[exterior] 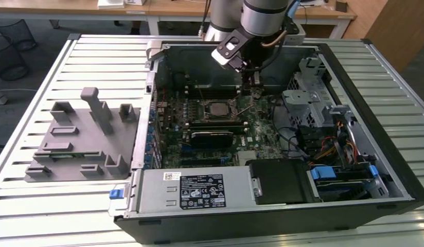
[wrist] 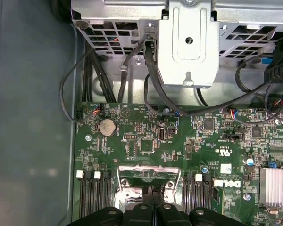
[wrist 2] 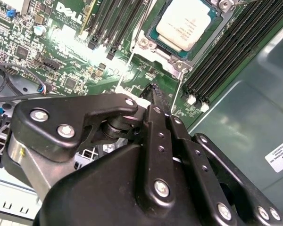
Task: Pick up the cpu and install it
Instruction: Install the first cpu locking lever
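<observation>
The cpu [exterior: 218,108] lies flat in the black socket frame on the motherboard inside the open computer case, its pale silver top [wrist 2: 186,21] facing up. My gripper [exterior: 255,87] hangs over the board just to the exterior view's right of the socket and slightly farther back. Its black fingers are pressed together, and their tips [wrist 2: 153,89] sit low near the socket's thin wire lever [wrist 2: 178,96]. I cannot tell whether they touch the lever. In the first wrist view the gripper [wrist: 153,190] is beside the shiny socket plate [wrist: 148,175].
A grey plastic tray [exterior: 82,139] with upright blocks sits outside the case on the exterior view's left. Inside are memory slots [wrist 2: 226,52], a metal drive cage [wrist: 188,42] with black cables, a heatsink [wrist: 276,186] and the power supply [exterior: 191,190].
</observation>
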Robot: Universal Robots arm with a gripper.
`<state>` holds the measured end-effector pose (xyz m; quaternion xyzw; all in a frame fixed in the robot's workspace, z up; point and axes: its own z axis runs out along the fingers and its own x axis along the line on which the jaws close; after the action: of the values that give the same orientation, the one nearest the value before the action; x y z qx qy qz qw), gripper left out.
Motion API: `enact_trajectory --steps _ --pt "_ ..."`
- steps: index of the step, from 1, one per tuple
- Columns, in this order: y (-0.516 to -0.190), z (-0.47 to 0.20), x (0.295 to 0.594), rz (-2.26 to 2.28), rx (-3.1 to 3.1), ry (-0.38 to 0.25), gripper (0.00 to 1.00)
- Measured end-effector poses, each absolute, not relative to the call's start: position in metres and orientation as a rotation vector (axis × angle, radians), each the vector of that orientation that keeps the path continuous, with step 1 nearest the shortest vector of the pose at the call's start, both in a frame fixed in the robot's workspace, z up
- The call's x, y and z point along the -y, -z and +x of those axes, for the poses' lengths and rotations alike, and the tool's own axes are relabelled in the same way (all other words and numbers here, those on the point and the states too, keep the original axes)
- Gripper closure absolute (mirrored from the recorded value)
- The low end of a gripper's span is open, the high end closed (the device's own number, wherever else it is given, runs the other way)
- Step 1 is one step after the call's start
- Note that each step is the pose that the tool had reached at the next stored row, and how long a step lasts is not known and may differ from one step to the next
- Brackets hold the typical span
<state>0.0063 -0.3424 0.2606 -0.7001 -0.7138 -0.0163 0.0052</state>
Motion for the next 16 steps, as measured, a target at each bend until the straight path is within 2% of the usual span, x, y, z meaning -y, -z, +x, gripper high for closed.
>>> enact_trajectory --steps 16 --pt "-0.2591 0.0146 0.3425 -2.192 2.235 0.051 0.89"
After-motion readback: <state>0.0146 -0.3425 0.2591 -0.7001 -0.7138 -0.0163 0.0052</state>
